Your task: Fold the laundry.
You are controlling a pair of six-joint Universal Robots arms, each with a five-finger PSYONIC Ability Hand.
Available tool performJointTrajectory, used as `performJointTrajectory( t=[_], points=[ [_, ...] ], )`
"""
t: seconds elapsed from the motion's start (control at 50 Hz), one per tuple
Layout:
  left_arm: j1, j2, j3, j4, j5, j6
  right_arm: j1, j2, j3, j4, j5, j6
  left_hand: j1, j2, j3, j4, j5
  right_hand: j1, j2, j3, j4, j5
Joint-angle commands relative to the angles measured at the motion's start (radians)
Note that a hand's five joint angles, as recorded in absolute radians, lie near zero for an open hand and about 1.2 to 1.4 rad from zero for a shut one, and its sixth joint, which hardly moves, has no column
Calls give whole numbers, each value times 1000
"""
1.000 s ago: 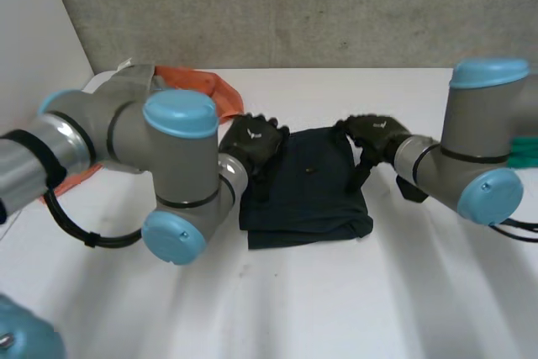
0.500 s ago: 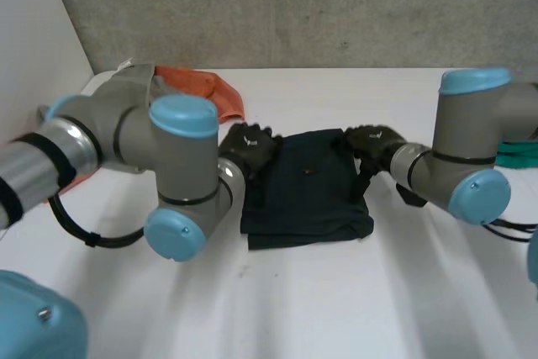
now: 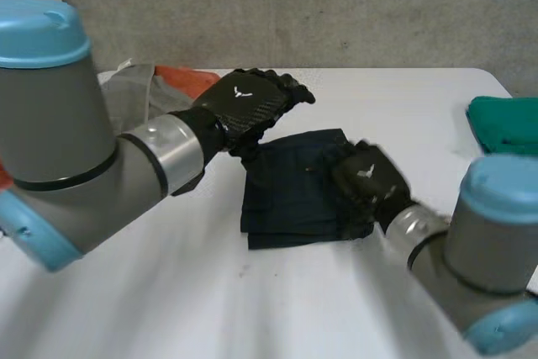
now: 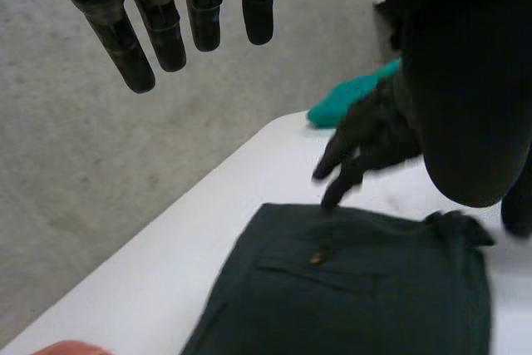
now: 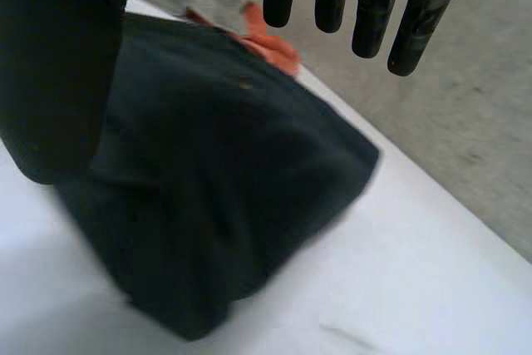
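**White table [image 3: 168, 292], left hand clear of a folded piece, right hand open at its edge**

Nearest, at 4 o'clock from the dark garment [image 3: 290, 195], the right hand [image 3: 367, 182] has drawn back from the far corner to the right-hand edge. Its fingers [image 5: 374, 6] are straight and grip nothing; whether it touches the cloth I cannot tell. The garment lies at mid-table as a compact, squared packet, unmoved in the last second. At its 11 o'clock the left hand [image 3: 252, 102] has lifted clear of the fabric, and its fingers [image 4: 166, 31] are extended and empty. Farther off, an orange cloth [image 3: 189, 80] and a grey cloth [image 3: 134, 94] lie at 10 o'clock, and a green cloth [image 3: 504, 124] at 2 o'clock. The right hand staying low at the edge suggests it will pick up this piece next and carry it to the right.
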Motion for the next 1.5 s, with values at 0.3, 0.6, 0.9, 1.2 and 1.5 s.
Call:
performJointTrajectory(
  t=[0.3,0.6,0.9,1.2,1.5],
  points=[
    [10,28,-18,-6,46,-86,94,266,-47,-295,35,-67,-17,-10,-21,-10,-9,39,-19,-8,-38,-46],
    [15,28,-19,-1,49,-89,93,347,-196,-288,41,-82,-20,-13,-24,-13,-12,39,-19,-8,-38,-46],
    [18,26,-31,-1,49,-89,72,441,-417,-90,28,-73,-23,-16,-27,-16,-15,1260,1203,1214,1184,1176],
    [15,28,-33,-1,46,-89,-352,272,-374,4,-282,-185,-26,-19,-30,-19,-18,1260,1203,1214,1184,1176],
    [16,28,-33,-1,46,-94,-571,375,-805,-172,-495,31,-26,-19,-30,-19,-18,1260,1203,1214,1184,1176]
  ],
)
